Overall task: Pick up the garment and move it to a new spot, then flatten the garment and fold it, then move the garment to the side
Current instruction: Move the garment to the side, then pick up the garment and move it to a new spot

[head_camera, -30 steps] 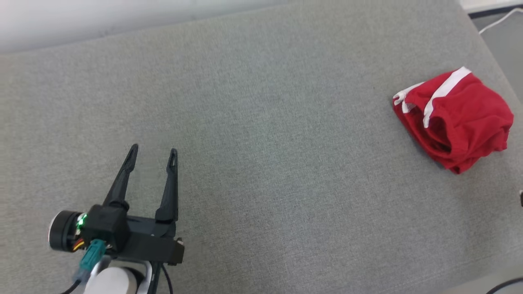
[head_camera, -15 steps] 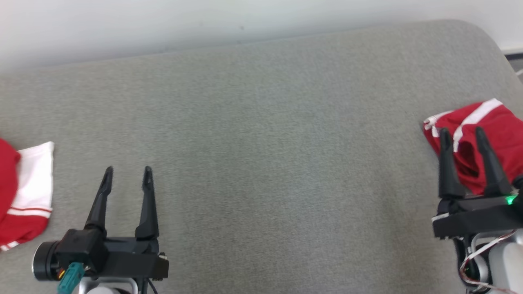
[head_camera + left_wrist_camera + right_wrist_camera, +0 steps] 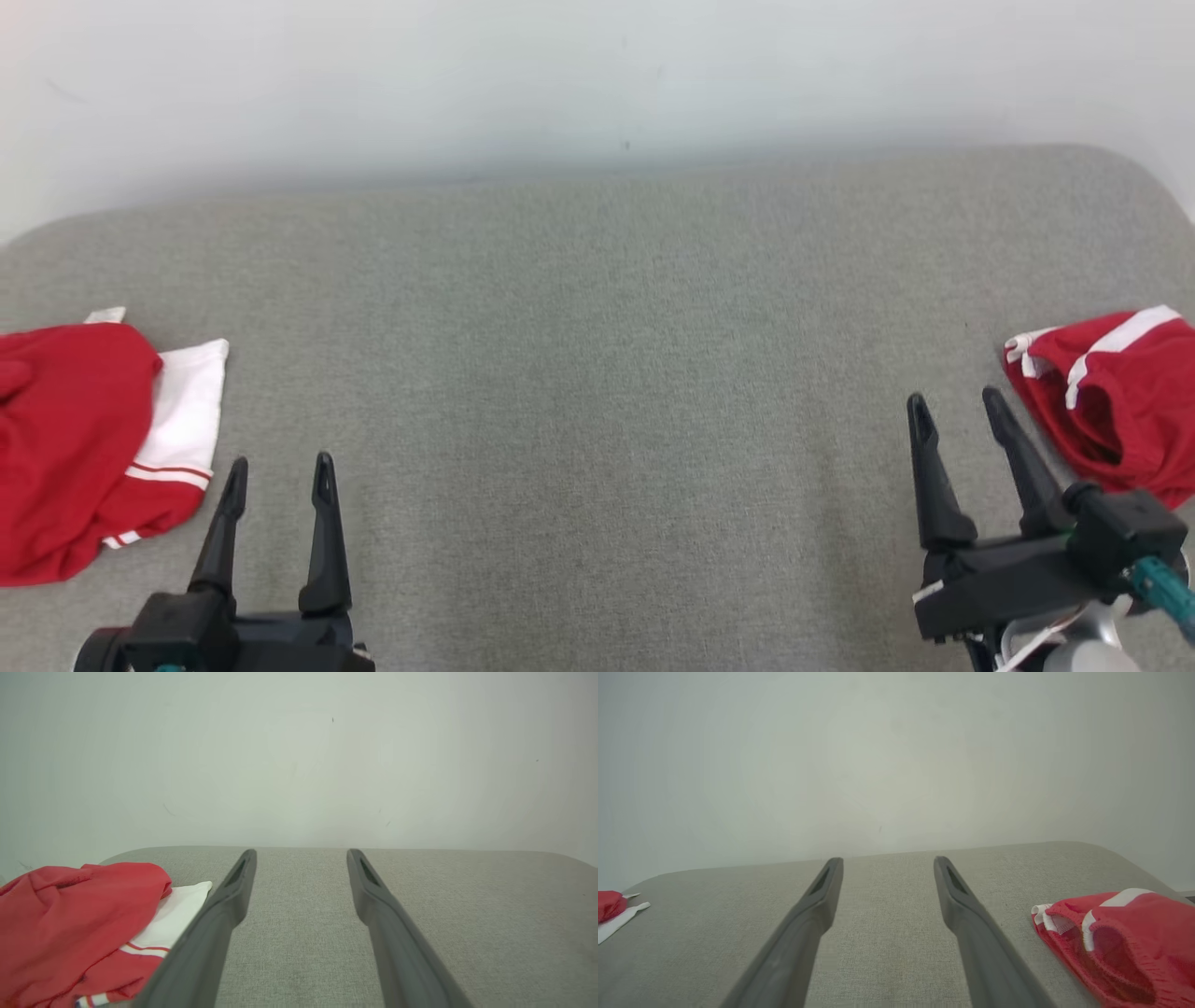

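1. Grey woven fabric covered the padded surface (image 3: pixel 597 373), which ran from side to side in the head view and met a pale wall (image 3: pixel 597 75) along its far edge.
2. At the surface's left end lay the left garment (image 3: pixel 84 439), crumpled. It was mostly red, with a white panel crossed by thin red stripes on the side facing the middle.
3. At the right end lay the right garment (image 3: pixel 1120 401), bunched up. It was red with white bands along its edges, and one opening gaped toward the robot. Part of it ran past the head view's right edge.
4. The two garments were well apart, with the broad middle of the grey fabric between them. Which one the task meant could not be told.
5. The left gripper (image 3: pixel 281 460) stood at the lower left, its jaws spread wide and holding nothing, its fingers pointing toward the wall. It was just beside the left garment's white panel, with a strip of grey fabric between them.
6. The right gripper (image 3: pixel 954 399) stood at the lower right, its jaws equally wide and also empty, its fingers leaning slightly left. It was near the right garment's nearer corner but apart from it.
7. In each wrist view, grey fabric showed between that gripper's two fingers, and the nearer garment lay off to the outer side.
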Available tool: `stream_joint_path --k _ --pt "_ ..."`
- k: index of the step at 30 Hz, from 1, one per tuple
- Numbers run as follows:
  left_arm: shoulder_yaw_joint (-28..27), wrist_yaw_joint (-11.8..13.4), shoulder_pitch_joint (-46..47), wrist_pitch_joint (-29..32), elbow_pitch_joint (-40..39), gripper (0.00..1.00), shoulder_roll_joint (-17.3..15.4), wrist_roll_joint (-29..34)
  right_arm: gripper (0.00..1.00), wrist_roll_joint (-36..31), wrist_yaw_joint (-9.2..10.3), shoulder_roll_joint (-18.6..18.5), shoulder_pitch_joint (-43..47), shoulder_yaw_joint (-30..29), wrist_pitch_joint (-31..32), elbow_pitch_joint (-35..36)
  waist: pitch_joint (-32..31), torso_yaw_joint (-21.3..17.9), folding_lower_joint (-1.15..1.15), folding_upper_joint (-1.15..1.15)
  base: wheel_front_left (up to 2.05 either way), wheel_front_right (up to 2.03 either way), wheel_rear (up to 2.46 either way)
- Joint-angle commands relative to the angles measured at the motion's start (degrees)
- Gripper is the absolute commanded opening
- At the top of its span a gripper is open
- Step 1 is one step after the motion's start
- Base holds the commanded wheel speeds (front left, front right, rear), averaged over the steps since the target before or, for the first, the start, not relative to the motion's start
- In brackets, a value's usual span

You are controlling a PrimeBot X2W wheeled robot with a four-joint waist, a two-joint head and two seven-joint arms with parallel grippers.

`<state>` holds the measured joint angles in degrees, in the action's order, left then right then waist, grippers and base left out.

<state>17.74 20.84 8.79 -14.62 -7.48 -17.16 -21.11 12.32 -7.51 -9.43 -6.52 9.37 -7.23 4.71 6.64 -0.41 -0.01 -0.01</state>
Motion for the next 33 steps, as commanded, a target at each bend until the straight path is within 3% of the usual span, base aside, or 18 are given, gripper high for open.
stream_joint_path --k 1,14,33 --pt "0.01 -0.07 -1.22 -0.26 0.20 1.00 -0.07 0.22 1.00 -0.51 0.04 0.28 1.36 0.10 0.04 0.20 -2.01 1.17 0.01 0.01 0.00 0.00 0.00" --pt "1.40 -0.94 -4.89 0.50 1.87 1.00 -1.12 -0.40 1.00 -1.65 0.04 1.12 7.89 -1.03 2.55 2.69 -6.71 1.74 0.01 0.01 0.00 0.00 0.00" --pt "2.07 -1.37 -4.65 0.67 2.91 1.00 -1.26 -1.54 1.00 -2.04 0.04 2.21 10.44 -2.27 3.47 4.65 -6.93 1.69 0.01 0.01 0.00 0.00 0.00"
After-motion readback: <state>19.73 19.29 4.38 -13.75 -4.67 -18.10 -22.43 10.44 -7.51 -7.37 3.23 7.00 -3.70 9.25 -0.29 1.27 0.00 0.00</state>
